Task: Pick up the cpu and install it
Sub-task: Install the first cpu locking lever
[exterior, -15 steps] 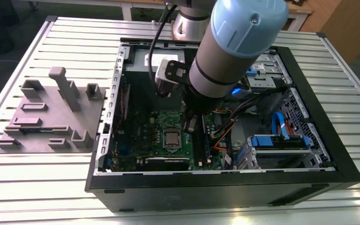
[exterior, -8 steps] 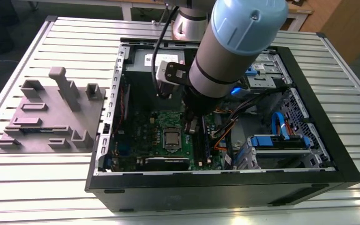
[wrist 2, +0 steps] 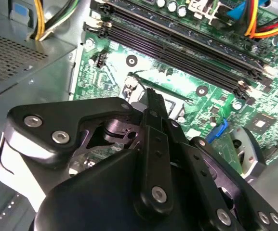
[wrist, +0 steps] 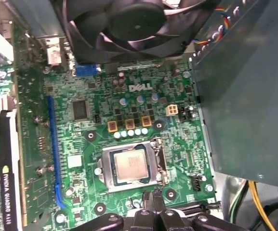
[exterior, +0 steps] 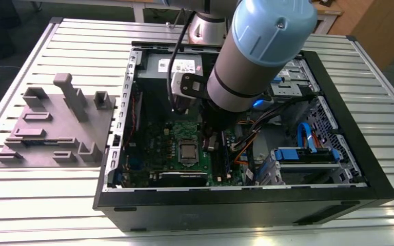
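The cpu (wrist: pixel 130 164) is a small silvery square lying flat inside the metal-framed socket (wrist: pixel 106 168) of the green motherboard (wrist: pixel 81 139). In the exterior view the cpu (exterior: pixel 186 150) sits in the front left part of the open computer case (exterior: pixel 252 202). My gripper (wrist: pixel 153 196) hovers just off one edge of the socket, apart from the chip, its two black fingers drawn together to a narrow tip with nothing between them. In the second wrist view the gripper (wrist 2: pixel 150 94) points at the socket edge, and its linkage hides the chip. The arm (exterior: pixel 258 51) reaches down into the case.
A black fan (wrist: pixel 124 24) and a grey metal box (wrist: pixel 249 96) flank the socket. A graphics card (wrist: pixel 6 183), memory slots (wrist 2: pixel 177 43) and coloured cables (wrist 2: pixel 266 21) crowd the board. A grey fixture plate (exterior: pixel 53 128) lies on the slatted table at the exterior view's left.
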`<state>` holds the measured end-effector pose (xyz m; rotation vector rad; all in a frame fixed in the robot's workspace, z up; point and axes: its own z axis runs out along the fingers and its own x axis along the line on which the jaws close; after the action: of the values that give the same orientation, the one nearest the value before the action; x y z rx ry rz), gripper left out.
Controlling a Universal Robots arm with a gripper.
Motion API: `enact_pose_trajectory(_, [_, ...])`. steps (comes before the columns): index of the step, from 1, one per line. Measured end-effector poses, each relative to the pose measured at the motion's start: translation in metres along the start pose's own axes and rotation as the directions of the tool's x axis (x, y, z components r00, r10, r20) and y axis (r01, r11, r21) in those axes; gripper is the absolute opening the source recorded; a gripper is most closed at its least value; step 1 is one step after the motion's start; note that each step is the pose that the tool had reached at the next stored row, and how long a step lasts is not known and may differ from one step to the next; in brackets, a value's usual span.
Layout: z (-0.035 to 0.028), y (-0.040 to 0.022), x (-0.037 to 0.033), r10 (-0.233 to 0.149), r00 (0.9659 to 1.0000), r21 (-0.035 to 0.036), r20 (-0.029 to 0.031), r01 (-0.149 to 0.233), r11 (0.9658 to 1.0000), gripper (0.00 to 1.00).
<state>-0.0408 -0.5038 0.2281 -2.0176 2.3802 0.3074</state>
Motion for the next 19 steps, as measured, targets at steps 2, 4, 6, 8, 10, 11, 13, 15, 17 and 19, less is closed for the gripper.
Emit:
enact_pose_trajectory(2, [0.0007,-0.0002,0.0007,-0.005,1.0000,-0.0001,-0.0039,0.005,1.0000,0.10])
enact_pose_trajectory(4, [0.0015,-0.0004,0.0012,-0.012,0.9999,-0.0005,-0.0092,0.012,0.9999,0.10])
enact_pose_trajectory(6, [0.0028,-0.0006,0.0015,-0.022,0.9997,-0.0018,-0.0127,0.022,0.9998,0.10])
enact_pose_trajectory(8, [0.0042,-0.0008,0.0019,-0.033,0.9993,-0.0034,-0.0163,0.033,0.9994,0.10])
enact_pose_trajectory(10, [0.0051,-0.0011,0.0025,-0.040,0.9990,-0.0041,-0.0200,0.040,0.9992,0.10])
enact_pose_trajectory(11, [0.0056,-0.0012,0.0029,-0.042,0.9989,-0.0043,-0.0218,0.042,0.9991,0.10])
enact_pose_trajectory(13, [0.0063,-0.0014,0.0034,-0.047,0.9985,-0.0043,-0.0269,0.047,0.9989,0.10])
enact_pose_trajectory(15, [0.0066,-0.0015,0.0035,-0.050,0.9979,-0.0034,-0.0410,0.050,0.9987,0.10])
enact_pose_trajectory(17, [0.0072,-0.0013,0.0036,-0.053,0.9969,-0.0021,-0.0577,0.053,0.9986,0.10])
enact_pose_trajectory(19, [0.0090,-0.0008,0.0040,-0.059,0.9960,-0.0022,-0.0668,0.059,0.9983,0.10])
